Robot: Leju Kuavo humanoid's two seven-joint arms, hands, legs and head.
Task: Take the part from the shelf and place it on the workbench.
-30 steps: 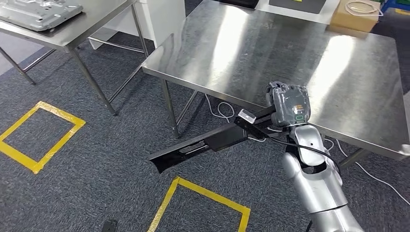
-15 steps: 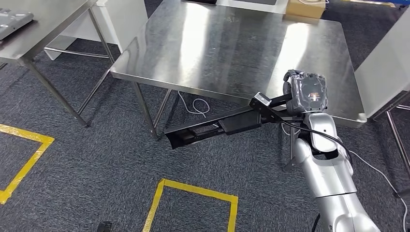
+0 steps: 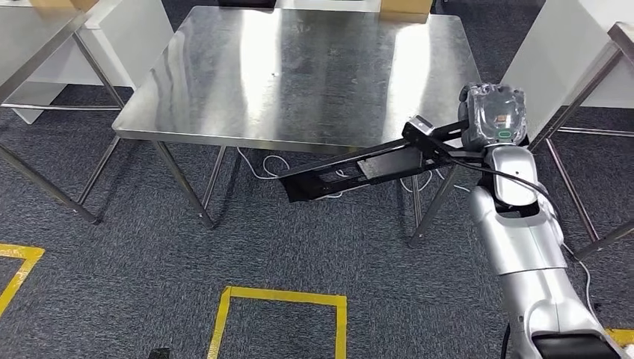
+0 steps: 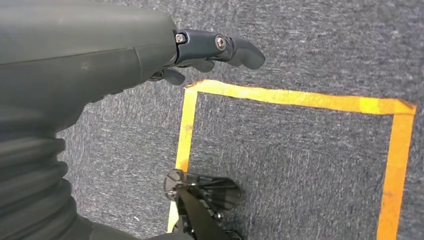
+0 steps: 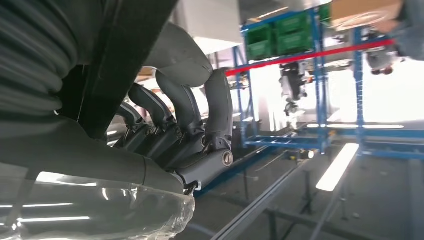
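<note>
Overhead, the right hand (image 3: 494,118), wrapped in clear plastic, grips 1 end of a long black part (image 3: 351,170). From the hand, the part juts out to the robot's left, level with the near edge of the steel desk (image 3: 299,67) and above the carpet. The left hand (image 4: 210,50) hangs over yellow floor tape (image 4: 300,97), fingers loosely apart, holding nothing.

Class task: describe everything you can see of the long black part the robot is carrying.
The black part is a long, narrow bracket-like piece with open cut-outs along its length, plastic or painted metal by its look. The right hand grips one end; the free end slopes slightly downward toward the robot's left, in the air before the near edge of the steel workbench, not resting on it.
</note>
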